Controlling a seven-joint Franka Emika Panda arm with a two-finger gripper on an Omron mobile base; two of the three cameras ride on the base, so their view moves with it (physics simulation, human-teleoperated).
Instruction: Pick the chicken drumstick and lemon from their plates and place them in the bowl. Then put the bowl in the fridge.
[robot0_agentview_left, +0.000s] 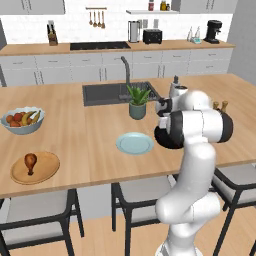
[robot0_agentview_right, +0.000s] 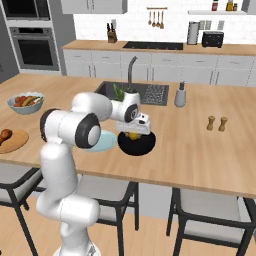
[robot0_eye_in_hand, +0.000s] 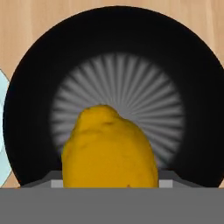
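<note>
My gripper (robot0_agentview_right: 133, 133) hangs just above the black bowl (robot0_agentview_right: 142, 146), shut on the yellow lemon (robot0_agentview_right: 133, 135). In the hand view the lemon (robot0_eye_in_hand: 109, 148) sits between the finger tips, with the bowl (robot0_eye_in_hand: 197, 65) straight beneath it. The arm hides most of the bowl (robot0_agentview_left: 163, 141) in the left base view. The pale blue-green plate (robot0_agentview_left: 135, 143) lies bare just left of the bowl. The chicken drumstick (robot0_agentview_left: 30, 161) rests on the tan wooden plate (robot0_agentview_left: 47, 171) at the counter's near left. The fridge is out of view.
A blue-grey fruit bowl (robot0_agentview_left: 22, 120) stands at the far left. Behind the black bowl are a potted plant (robot0_agentview_left: 137, 102), the sink (robot0_agentview_left: 105, 93) and a soap bottle (robot0_agentview_right: 180, 95). Salt and pepper shakers (robot0_agentview_right: 216, 123) stand to the right. Stools (robot0_agentview_left: 35, 210) line the counter's near edge.
</note>
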